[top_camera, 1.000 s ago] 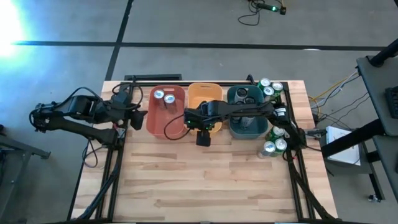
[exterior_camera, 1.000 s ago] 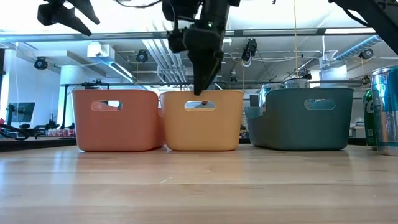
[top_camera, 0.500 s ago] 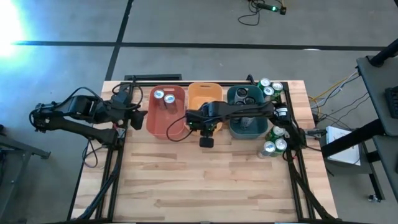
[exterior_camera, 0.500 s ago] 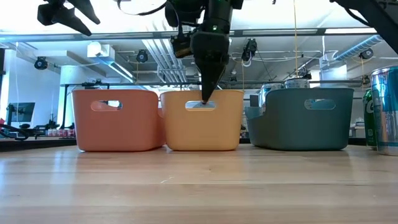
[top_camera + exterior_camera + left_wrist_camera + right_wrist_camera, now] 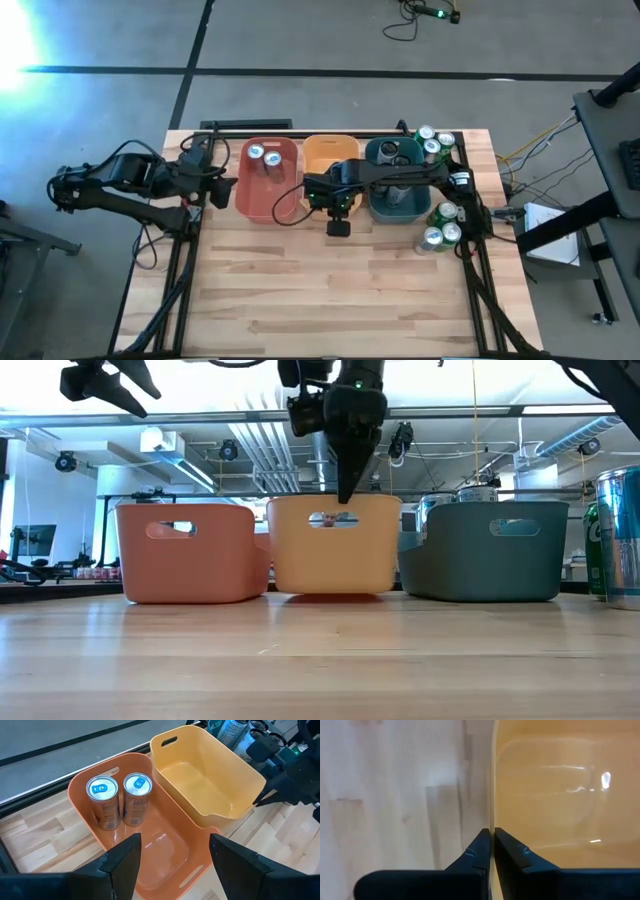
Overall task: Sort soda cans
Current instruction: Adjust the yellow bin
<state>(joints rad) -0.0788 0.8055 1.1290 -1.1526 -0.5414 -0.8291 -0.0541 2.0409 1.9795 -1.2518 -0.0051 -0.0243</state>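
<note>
**A:** Where did you have the right gripper (image 5: 339, 207)?

**B:** You had it pinched tight on the near wall of the orange bin (image 5: 328, 152), one finger (image 5: 479, 851) outside and one inside. From the low camera that bin (image 5: 334, 555) hung tipped, its bottom off the table (image 5: 330, 290), with the gripper (image 5: 347, 493) clamped on its rim.

**A:** And the cans?

**B:** None in that bin. Just to the gripper's left, in the red bin (image 5: 262, 197), you had two blue-and-silver cans (image 5: 263, 155) upright side by side at the far end. To its right, the teal bin (image 5: 395, 205) held dark cans (image 5: 392, 158). Farther right, green cans (image 5: 432, 140) stood by that bin's far corner and another green group (image 5: 440, 226) by its near corner.

**A:** The left gripper (image 5: 213, 177)?

**B:** You parked it off the red bin's left side, fingers (image 5: 122, 862) spread wide with nothing between them, looking onto the two cans (image 5: 120, 800).
</note>
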